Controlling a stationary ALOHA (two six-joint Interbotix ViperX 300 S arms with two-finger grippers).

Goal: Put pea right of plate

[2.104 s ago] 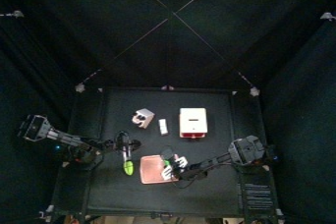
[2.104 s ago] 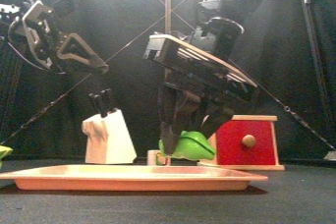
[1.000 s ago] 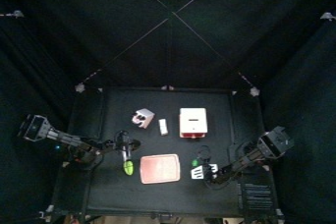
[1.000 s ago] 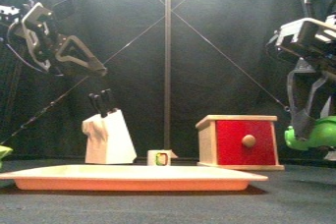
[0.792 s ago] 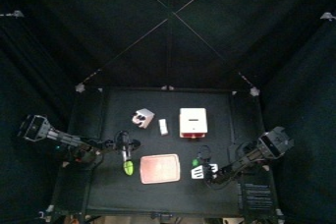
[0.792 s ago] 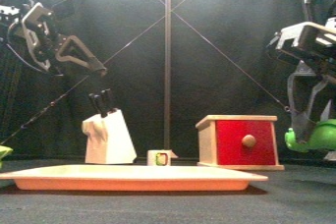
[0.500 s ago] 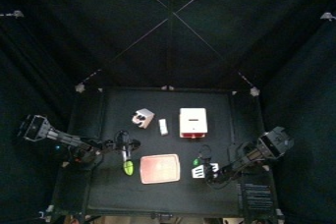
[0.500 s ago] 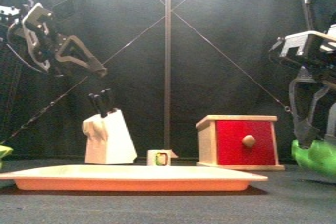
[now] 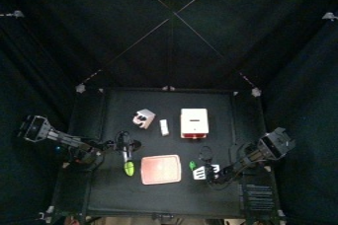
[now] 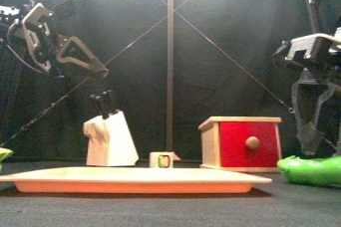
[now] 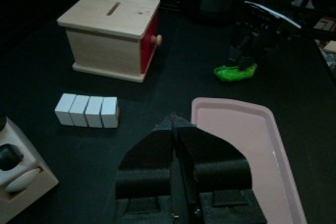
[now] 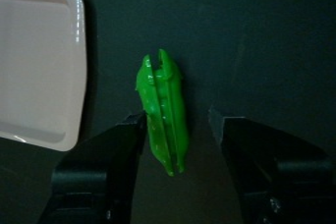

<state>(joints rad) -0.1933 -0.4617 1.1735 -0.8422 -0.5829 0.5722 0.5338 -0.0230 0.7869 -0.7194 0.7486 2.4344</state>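
Note:
The green pea pod [image 10: 309, 169] lies on the black table just right of the salmon-pink plate [image 10: 134, 179]. In the top view the pea [image 9: 200, 172] is beside the plate [image 9: 160, 170]. My right gripper [image 12: 178, 122] is open, one jaw on each side of the pea [image 12: 163, 112], with a gap only to the right one. In the front view the right gripper [image 10: 317, 143] hangs right above the pod. My left gripper [image 11: 178, 141] is shut and empty, near the plate's left edge [image 11: 250, 154]; its view also shows the pea [image 11: 238, 69].
A white-and-red box [image 9: 196, 122] stands behind the plate. A white block holder [image 9: 142, 118] and small white cubes [image 9: 161, 127] are at the back left. Another green object [image 9: 128, 169] lies left of the plate by the left gripper [image 9: 123, 156].
My right gripper carried the pea from over the plate to its right, lowered it to the table and opened. The left arm has not moved.

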